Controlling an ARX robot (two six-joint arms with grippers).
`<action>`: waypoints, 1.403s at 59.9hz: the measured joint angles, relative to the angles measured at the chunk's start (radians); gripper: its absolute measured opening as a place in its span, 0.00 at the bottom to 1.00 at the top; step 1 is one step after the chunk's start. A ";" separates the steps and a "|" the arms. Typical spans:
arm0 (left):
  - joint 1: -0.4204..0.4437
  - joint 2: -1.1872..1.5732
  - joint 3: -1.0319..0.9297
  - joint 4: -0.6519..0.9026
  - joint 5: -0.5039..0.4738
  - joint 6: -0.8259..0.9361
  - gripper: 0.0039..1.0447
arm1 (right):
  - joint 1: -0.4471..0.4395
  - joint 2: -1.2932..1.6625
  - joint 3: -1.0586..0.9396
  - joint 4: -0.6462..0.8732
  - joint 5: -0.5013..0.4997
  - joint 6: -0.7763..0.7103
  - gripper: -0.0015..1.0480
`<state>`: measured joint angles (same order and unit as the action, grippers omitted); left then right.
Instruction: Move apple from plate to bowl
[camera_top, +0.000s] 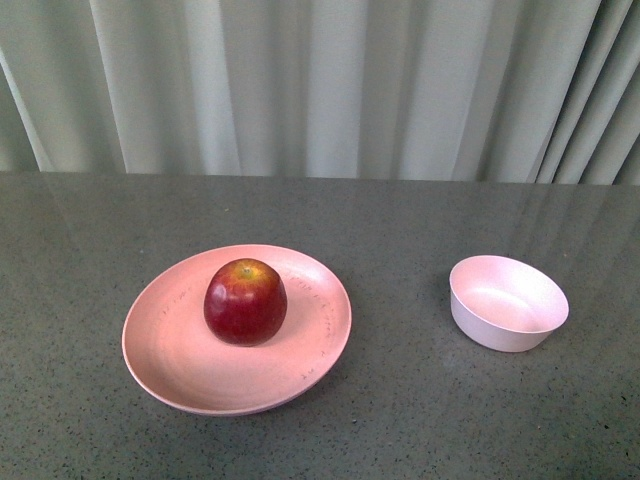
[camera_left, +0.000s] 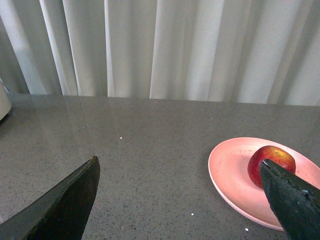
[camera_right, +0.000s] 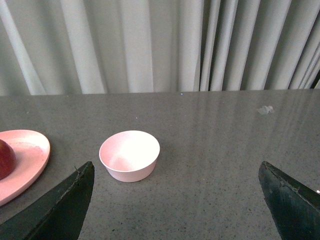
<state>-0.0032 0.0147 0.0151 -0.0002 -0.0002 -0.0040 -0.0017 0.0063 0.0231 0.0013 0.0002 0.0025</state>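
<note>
The dark-red apple sits on the wide pink plate at the left of the grey table. The small pale bowl stands empty to the right, apart from the plate. Neither arm shows in the front view. My left gripper is open and empty above the table; the apple and plate lie just beyond one fingertip. My right gripper is open and empty; the bowl stands in front of it near one fingertip, with the plate's edge and a part of the apple further off.
A pale pleated curtain hangs behind the table's far edge. The speckled grey tabletop stretches between and around plate and bowl. A whitish object shows at the edge of the left wrist view.
</note>
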 joint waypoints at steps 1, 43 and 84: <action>0.000 0.000 0.000 0.000 0.000 0.000 0.92 | 0.000 0.000 0.000 0.000 0.000 0.000 0.91; 0.000 0.000 0.000 0.000 0.000 0.000 0.92 | 0.000 0.000 0.000 0.000 0.000 0.000 0.91; 0.000 0.000 0.000 0.000 0.000 0.000 0.92 | -0.174 1.002 0.356 0.301 -0.167 -0.046 0.91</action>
<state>-0.0032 0.0147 0.0151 -0.0002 0.0002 -0.0040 -0.1761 1.0080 0.3794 0.3023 -0.1665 -0.0437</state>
